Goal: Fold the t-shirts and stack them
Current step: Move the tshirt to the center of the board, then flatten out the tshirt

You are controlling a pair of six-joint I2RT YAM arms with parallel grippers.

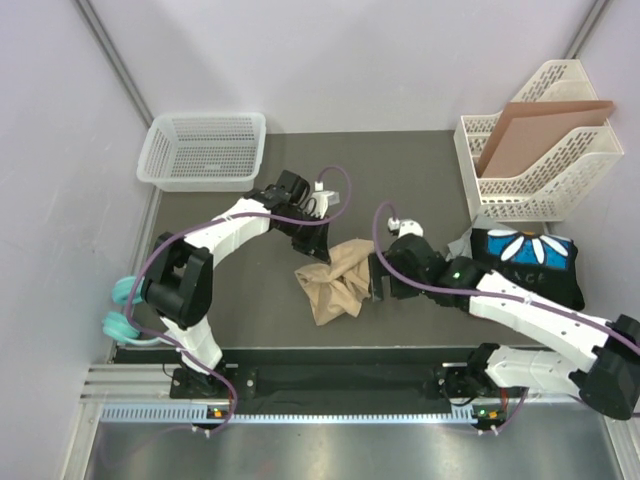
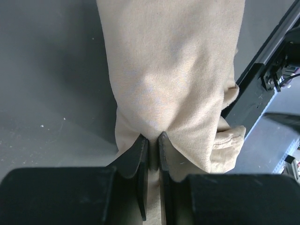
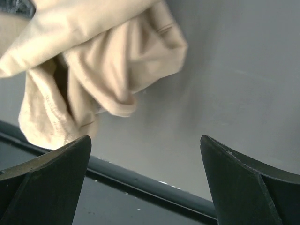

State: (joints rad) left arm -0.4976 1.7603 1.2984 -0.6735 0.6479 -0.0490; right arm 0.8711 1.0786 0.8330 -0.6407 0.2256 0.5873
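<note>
white mesh basket (image 1: 205, 150): stands upright at the far-left corner of the dark table (image 1: 250, 310).
teal item (image 1: 122, 310): sits off the table's left edge, beside the left arm's base; it is too small to tell what it is.
left arm (image 1: 235, 225): reaches from the near-left edge toward the middle of the table.
left gripper (image 1: 316, 245): sits at the far-left end of the tan t-shirt.
left fingers (image 2: 140, 157): clenched almost together on a fold of tan cloth, which spreads away from them over the table.
tan t-shirt (image 1: 336, 280): a crumpled heap in the middle of the table, between the 2 grippers.
right gripper (image 1: 378, 274): just beside the tan t-shirt's right edge.
right fingers (image 3: 47, 180): released and spread wide, with bare table between them; in the wrist view the bunched cloth lies ahead and to the left, apart from both.
black t-shirt with a white daisy print (image 1: 525, 262): lies on the right side of the table, partly under the right arm, apart from the tan t-shirt.
white file rack (image 1: 545, 190): stands at the far-right corner.
brown cardboard sheet (image 1: 540, 130): leans tilted inside the file rack.
</note>
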